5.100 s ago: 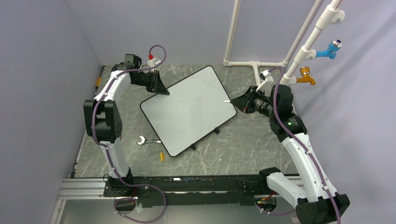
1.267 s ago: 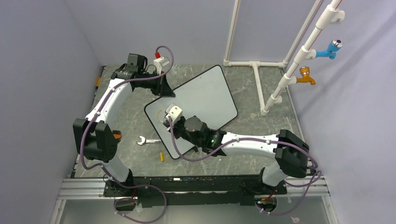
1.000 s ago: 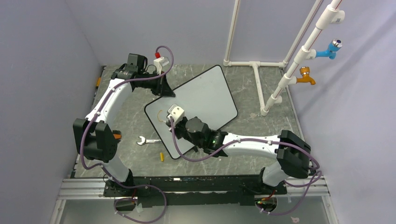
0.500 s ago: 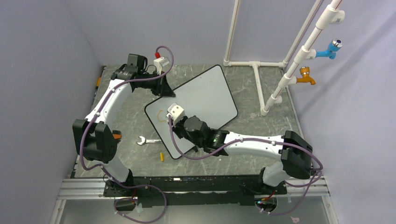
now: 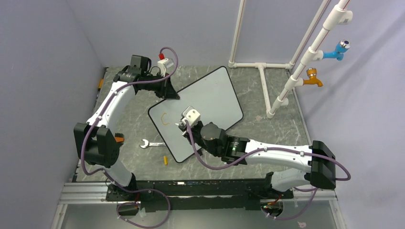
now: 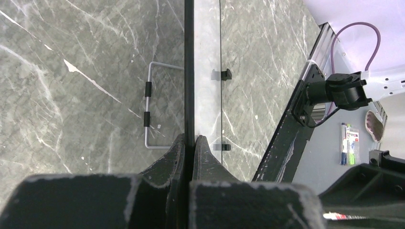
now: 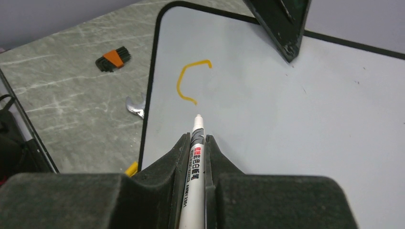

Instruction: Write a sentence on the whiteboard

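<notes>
Whiteboard (image 5: 215,98) lies askew at frame centre. Left gripper (image 6: 189,140) clamps its upper-left edge. Right gripper (image 7: 197,138) pinches a marker (image 7: 195,160), tip near the sentence (image 7: 184,81): one orange curve.

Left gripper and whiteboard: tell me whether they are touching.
Touching. The left wrist view shows the left gripper shut on the whiteboard, its black rim pinched between the two fingers with no gap.

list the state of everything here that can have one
whiteboard: clamped at its edge, mostly blank
sentence: barely begun, one orange curved stroke
marker: uncapped, tip beside the stroke, contact unclear
left gripper: shut on the whiteboard
right gripper: shut on the marker
wrench: lying flat on the table
</notes>
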Controlling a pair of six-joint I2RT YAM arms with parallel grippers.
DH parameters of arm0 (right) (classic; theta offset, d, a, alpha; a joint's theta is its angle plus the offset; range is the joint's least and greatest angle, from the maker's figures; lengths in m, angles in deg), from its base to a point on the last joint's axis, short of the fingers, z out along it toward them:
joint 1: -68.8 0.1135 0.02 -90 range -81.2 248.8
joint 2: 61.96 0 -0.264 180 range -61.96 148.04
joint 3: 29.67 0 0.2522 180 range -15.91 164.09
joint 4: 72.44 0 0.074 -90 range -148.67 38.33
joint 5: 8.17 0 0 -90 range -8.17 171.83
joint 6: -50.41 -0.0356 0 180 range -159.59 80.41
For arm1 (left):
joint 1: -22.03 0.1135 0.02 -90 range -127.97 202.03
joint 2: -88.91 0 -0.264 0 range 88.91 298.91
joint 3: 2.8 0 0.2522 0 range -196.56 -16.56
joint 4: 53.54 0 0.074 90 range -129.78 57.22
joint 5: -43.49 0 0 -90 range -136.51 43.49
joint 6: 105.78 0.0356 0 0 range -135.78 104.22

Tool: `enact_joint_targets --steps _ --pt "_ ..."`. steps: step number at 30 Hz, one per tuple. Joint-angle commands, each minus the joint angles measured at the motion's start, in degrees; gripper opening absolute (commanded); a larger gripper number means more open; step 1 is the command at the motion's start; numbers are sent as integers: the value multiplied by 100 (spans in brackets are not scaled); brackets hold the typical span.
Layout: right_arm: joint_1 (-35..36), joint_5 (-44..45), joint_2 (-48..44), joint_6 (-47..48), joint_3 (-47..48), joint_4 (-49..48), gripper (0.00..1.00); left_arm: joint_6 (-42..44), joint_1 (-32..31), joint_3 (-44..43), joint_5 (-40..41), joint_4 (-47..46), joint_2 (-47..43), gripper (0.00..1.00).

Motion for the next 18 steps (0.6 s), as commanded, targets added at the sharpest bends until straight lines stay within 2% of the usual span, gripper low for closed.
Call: enact_joint_targets --steps 1,10,18 --pt "6 286 -293 -94 -190 -260 0 433 -107 36 602 -62 -195 0" --pt "-56 485 -268 14 -123 -328 0 443 -183 28 653 -27 -197 0" --pt "-350 165 119 140 353 -438 0 449 -192 38 687 -33 -234 0"
